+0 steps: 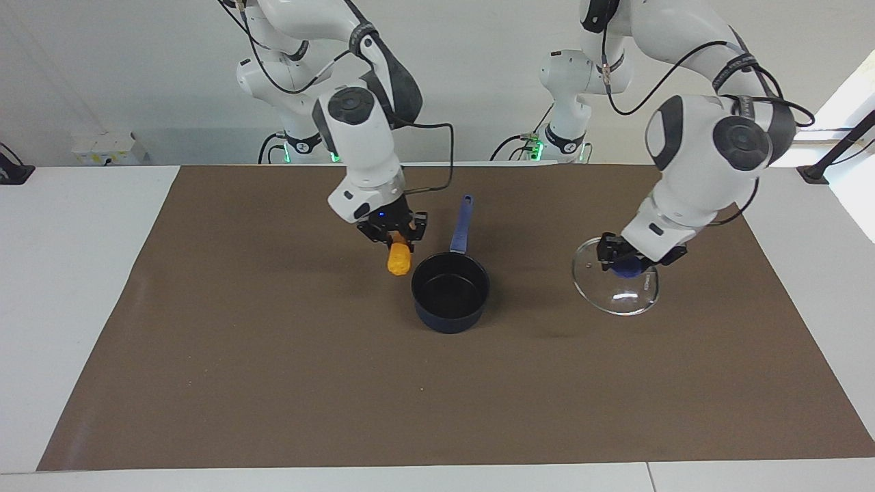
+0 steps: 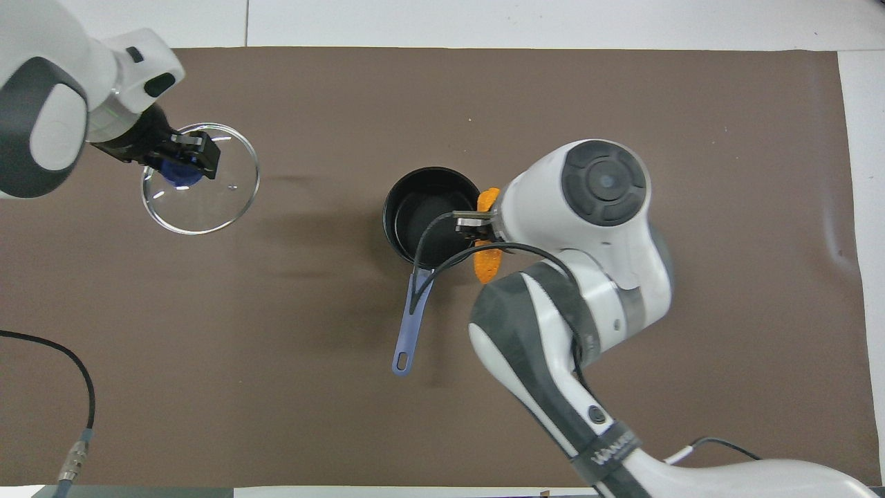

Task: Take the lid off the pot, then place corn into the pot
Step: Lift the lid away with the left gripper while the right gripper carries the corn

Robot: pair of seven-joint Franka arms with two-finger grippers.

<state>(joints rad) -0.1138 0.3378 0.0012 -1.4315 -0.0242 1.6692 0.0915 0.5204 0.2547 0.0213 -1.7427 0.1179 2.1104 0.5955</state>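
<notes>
— Two risks are seen. The pot (image 1: 450,292) stands uncovered mid-tabletop (image 1: 273,383), and the corn (image 1: 398,260) is held in the right tool (image 1: 396,236) just beside its rim, not over it.
— So a release now is judged to miss?
— Yes. The lid (image 1: 615,281), gripped by its knob in the left tool (image 1: 625,256), hangs tilted and could slip.

Orange-yellow corn (image 1: 398,260), dark navy pot (image 1: 450,292) with black inside, blue handle (image 1: 461,223), clear lid (image 1: 615,277) with blue knob (image 1: 630,268), brown mat (image 1: 273,355)
</notes>
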